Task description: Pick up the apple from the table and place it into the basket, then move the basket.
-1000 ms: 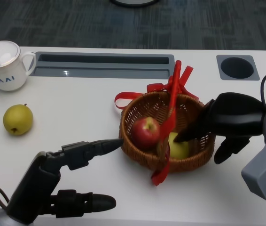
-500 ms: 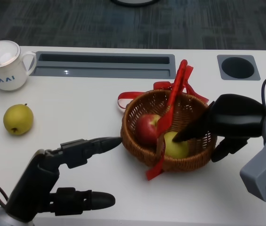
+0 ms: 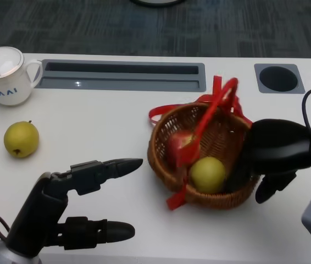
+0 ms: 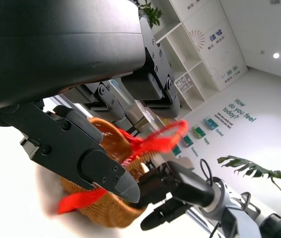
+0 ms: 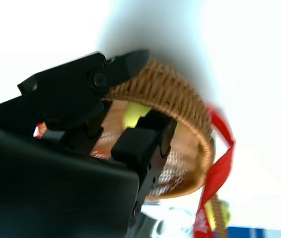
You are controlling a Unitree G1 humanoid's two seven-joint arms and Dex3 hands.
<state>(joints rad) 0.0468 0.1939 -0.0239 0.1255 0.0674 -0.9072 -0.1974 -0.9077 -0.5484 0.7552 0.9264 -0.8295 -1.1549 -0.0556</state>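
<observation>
The wicker basket [image 3: 159,160] with a red ribbon handle [image 3: 211,111] stands right of centre, tipped a little. Inside lie a red apple [image 3: 178,147] and a yellow-green apple [image 3: 207,175]. My right hand [image 3: 271,149] grips the basket's right wall, fingers inside and thumb outside. The right wrist view shows those fingers [image 5: 141,140] straddling the basket rim [image 5: 180,96], with the yellow-green apple [image 5: 134,113] behind. My left hand [image 3: 70,206] lies open at the lower left, its fingers pointing at the basket without touching it. In the left wrist view the basket [image 4: 108,210] sits beyond its fingers [image 4: 88,163].
A yellow pear [image 3: 21,139] lies on the table at the left. A white lidded cup [image 3: 4,76] stands at the far left. A long grey recessed slot [image 3: 122,77] and a round hole [image 3: 278,78] run along the back.
The basket has slid to the right and tipped with my right hand, whose fingers have gone deeper over its rim. The apples rolled inside. My left hand has stayed put.
</observation>
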